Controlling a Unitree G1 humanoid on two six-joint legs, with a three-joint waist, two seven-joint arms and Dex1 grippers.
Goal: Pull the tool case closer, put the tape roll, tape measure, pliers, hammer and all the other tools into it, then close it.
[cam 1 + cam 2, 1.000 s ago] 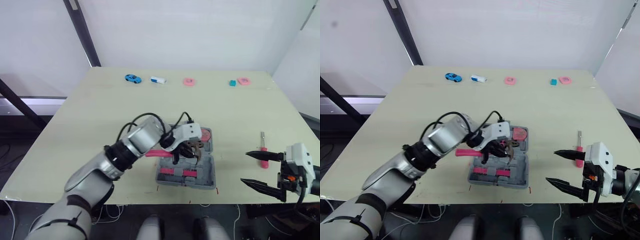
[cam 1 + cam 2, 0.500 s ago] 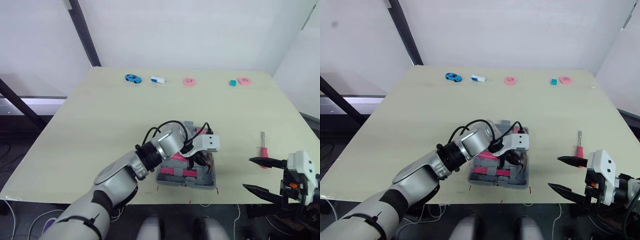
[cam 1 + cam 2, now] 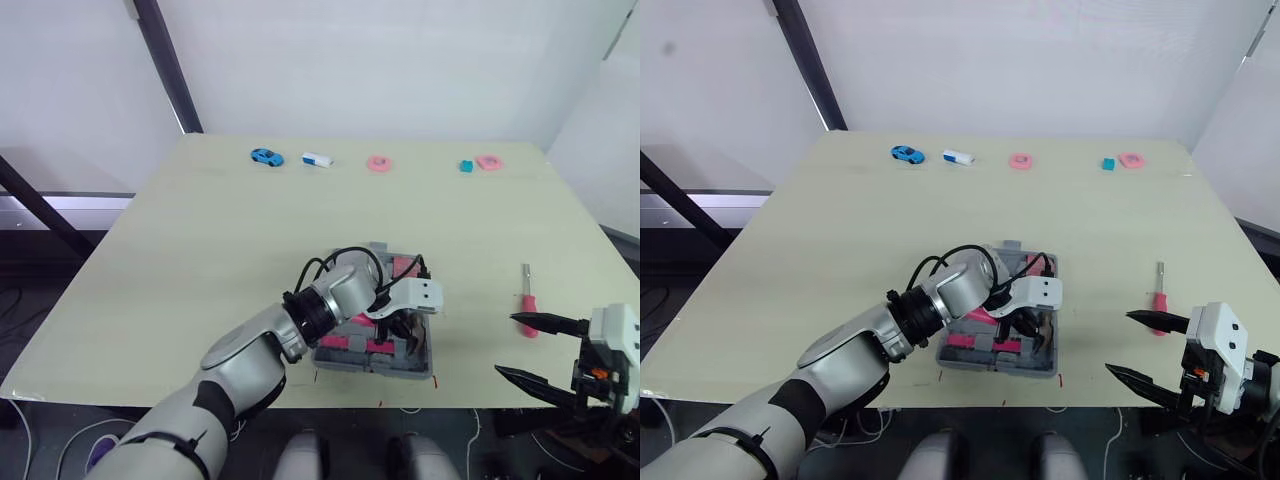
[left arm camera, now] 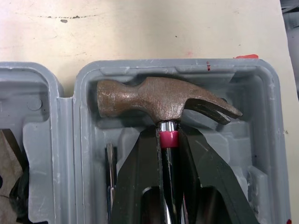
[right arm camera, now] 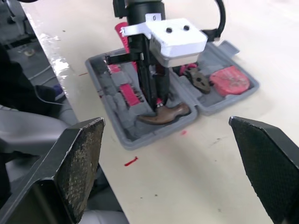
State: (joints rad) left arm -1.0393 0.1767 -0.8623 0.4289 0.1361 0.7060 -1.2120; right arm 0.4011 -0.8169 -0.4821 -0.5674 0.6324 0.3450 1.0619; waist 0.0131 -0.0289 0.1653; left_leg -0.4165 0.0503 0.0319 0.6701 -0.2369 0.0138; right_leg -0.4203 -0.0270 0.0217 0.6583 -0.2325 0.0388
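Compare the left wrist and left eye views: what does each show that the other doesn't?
Left wrist view: the hammer, head lying in its moulded slot, left gripper clamped on the neck below it. Left eye view: a red screwdriver on the table right of the tool case, right gripper open near it, small toys along the far edge. Both: the open grey case.

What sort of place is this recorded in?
Probably a robot test lab: a pale table before plain white walls, red marks at its near edge, a toy car among small items along the far edge.
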